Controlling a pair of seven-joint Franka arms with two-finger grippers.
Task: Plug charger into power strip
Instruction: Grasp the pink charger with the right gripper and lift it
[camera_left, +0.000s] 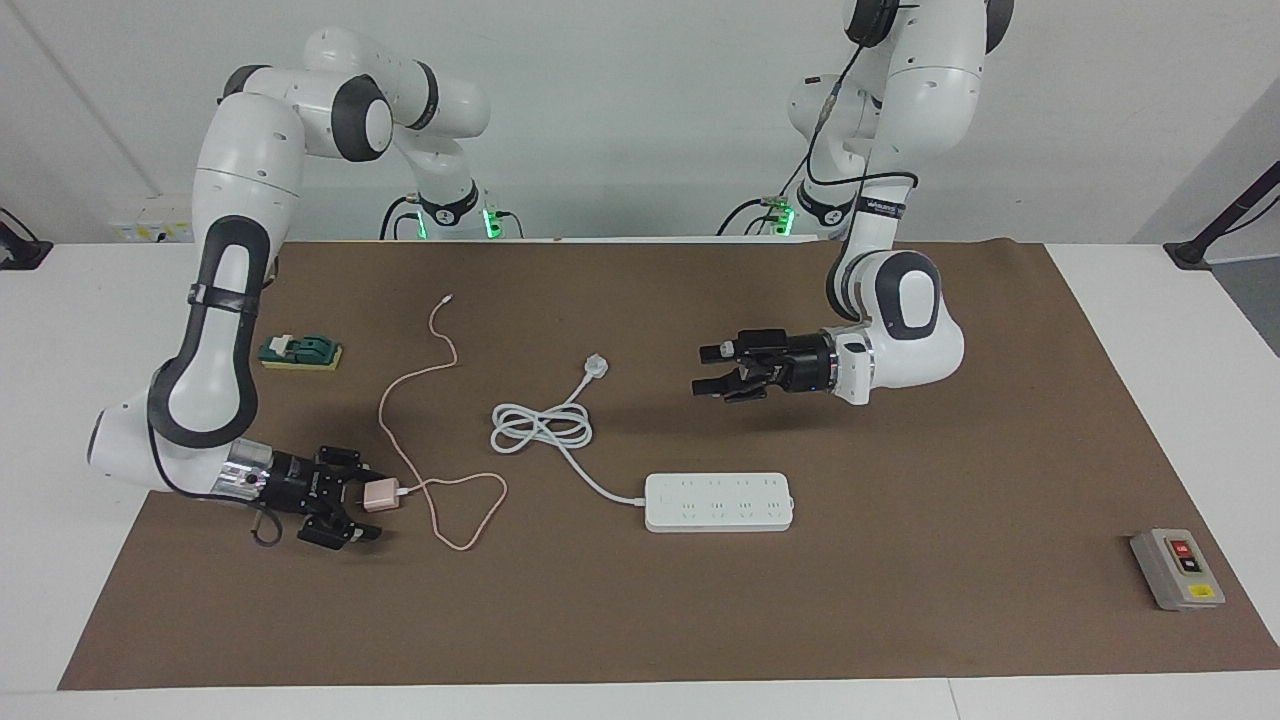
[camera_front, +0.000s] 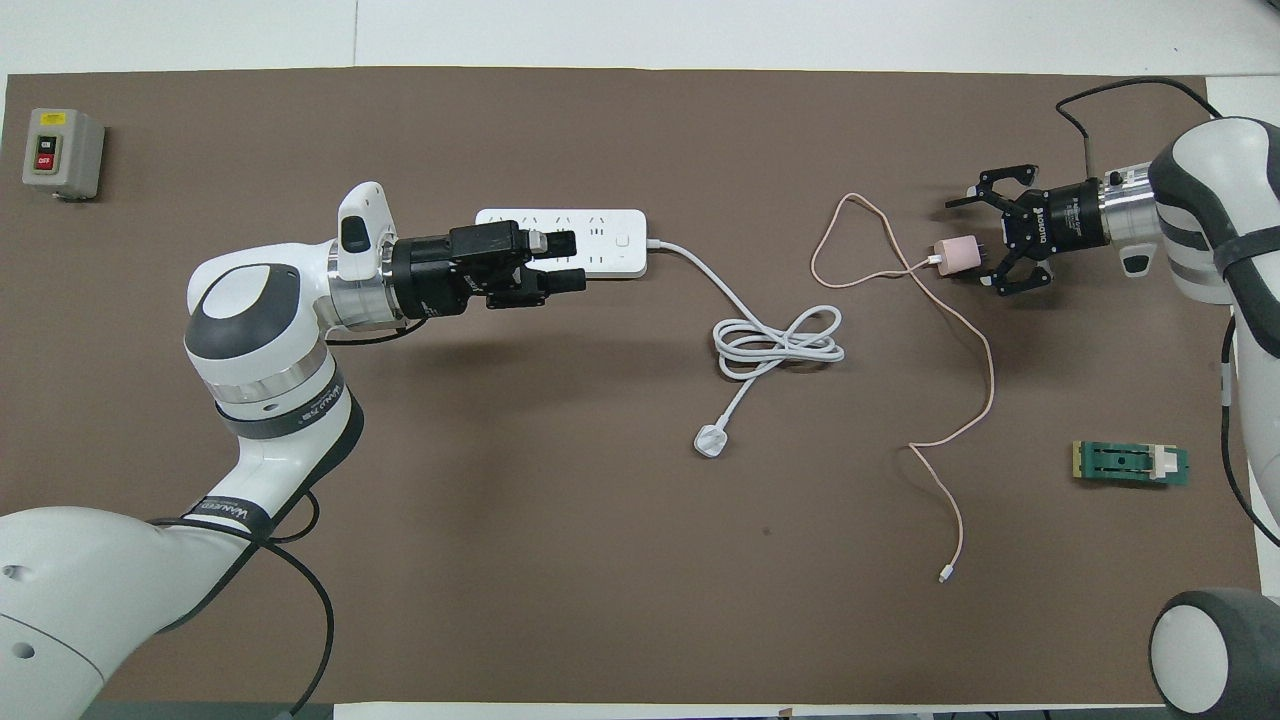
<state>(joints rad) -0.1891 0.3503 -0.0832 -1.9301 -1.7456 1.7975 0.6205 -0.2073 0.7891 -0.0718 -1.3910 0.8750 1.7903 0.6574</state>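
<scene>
The charger (camera_left: 379, 496) (camera_front: 955, 254), a small pale-pink cube, lies on the brown mat toward the right arm's end, its thin pink cable (camera_left: 440, 372) (camera_front: 986, 380) snaking toward the robots. My right gripper (camera_left: 368, 503) (camera_front: 968, 246) is low at the mat, open, with a finger on either side of the charger. The white power strip (camera_left: 718, 502) (camera_front: 610, 225) lies flat mid-table. Beside it my left gripper (camera_left: 702, 370) (camera_front: 572, 262) hangs open above the mat and holds nothing; in the overhead view it covers part of the strip.
The strip's thick white cord (camera_left: 540, 425) (camera_front: 780, 345) lies coiled between strip and charger, ending in a white plug (camera_left: 597, 365) (camera_front: 712, 441). A grey button box (camera_left: 1177, 568) (camera_front: 62, 152) sits at the left arm's end. A green block (camera_left: 300, 352) (camera_front: 1130, 464) lies near the right arm.
</scene>
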